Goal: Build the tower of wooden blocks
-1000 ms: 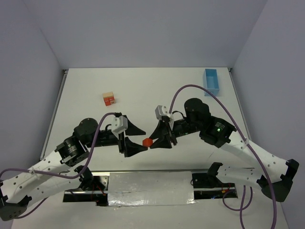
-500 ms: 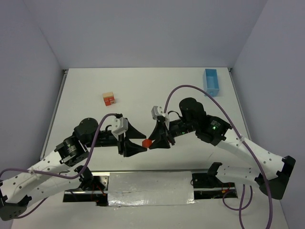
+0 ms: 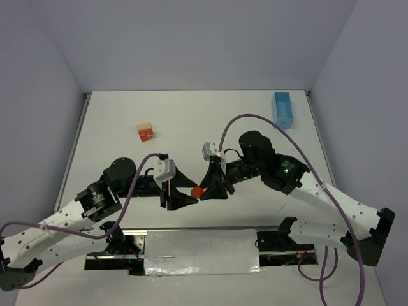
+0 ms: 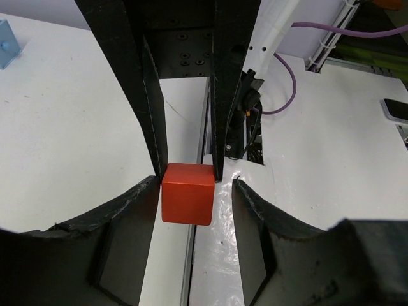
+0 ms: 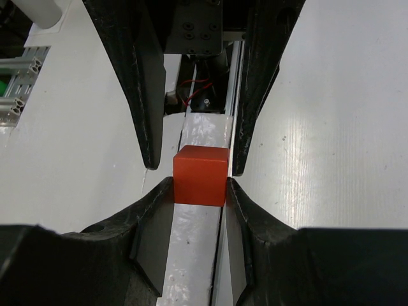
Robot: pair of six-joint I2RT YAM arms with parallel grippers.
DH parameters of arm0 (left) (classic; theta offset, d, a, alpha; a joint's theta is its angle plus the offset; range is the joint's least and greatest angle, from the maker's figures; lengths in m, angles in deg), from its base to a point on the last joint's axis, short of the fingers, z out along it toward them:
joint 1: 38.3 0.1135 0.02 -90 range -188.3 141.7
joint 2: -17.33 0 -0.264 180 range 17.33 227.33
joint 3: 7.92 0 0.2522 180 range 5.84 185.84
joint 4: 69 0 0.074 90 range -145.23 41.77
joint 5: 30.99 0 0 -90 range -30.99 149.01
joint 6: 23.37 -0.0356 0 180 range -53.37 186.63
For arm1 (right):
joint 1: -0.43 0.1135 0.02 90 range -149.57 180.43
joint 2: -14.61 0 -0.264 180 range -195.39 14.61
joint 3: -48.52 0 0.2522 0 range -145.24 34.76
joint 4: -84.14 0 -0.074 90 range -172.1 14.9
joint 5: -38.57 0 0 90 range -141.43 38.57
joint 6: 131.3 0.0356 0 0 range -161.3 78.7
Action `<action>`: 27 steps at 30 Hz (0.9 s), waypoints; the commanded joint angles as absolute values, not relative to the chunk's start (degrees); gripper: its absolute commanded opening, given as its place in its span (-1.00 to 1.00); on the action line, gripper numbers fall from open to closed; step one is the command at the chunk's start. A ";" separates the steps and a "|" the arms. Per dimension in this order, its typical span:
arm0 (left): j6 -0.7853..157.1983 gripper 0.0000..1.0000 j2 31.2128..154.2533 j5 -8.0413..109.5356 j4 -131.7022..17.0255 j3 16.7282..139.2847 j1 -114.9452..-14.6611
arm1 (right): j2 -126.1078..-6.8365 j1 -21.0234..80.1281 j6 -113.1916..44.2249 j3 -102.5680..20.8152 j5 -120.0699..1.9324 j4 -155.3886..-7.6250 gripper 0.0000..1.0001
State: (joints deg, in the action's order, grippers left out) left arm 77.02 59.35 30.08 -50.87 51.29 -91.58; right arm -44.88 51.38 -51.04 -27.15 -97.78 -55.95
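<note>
Red-orange, that is the colour to watch: a cube (image 5: 201, 175) sits at the meeting point of the two arms, over the near part of the tabletop (image 3: 191, 121), and appears to be held up off it. The right end effector (image 5: 199, 185) has it, both fingers pressed flat against opposite faces in the right wrist view. The left end effector (image 4: 194, 191) comes in head-on from the other side, spread wider than the cube, with a clear gap on one side and barely any on the other, so it is not gripping anything. The left wrist view shows the cube right at the mouth of its fingers, dead ahead and a touch off-centre. Being a cube, it has no long axis to line up; what counts is that the faces the left fingers would close on are square to them, and they look it. This reads as a hand-over, right to left. Off to the far left stands a small stack (image 3: 146, 132), tan block over red, well apart from both arms, and the left arm is plainly the nearer one to it. The likely risk is the cube twisting if one arm lets go before the other has closed.
</note>
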 commanded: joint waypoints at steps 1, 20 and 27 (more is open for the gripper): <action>75.68 0.23 59.43 30.27 -52.25 53.65 -91.92 | -44.37 51.14 -51.41 -29.14 -98.80 -57.49 -1.00; 75.85 0.13 57.84 32.99 -51.90 53.91 -92.00 | -45.42 51.14 -51.84 -29.05 -98.01 -57.05 -1.00; 76.03 0.06 58.20 32.91 -52.33 53.83 -91.92 | -45.16 51.14 -51.67 -28.88 -98.10 -57.40 -1.00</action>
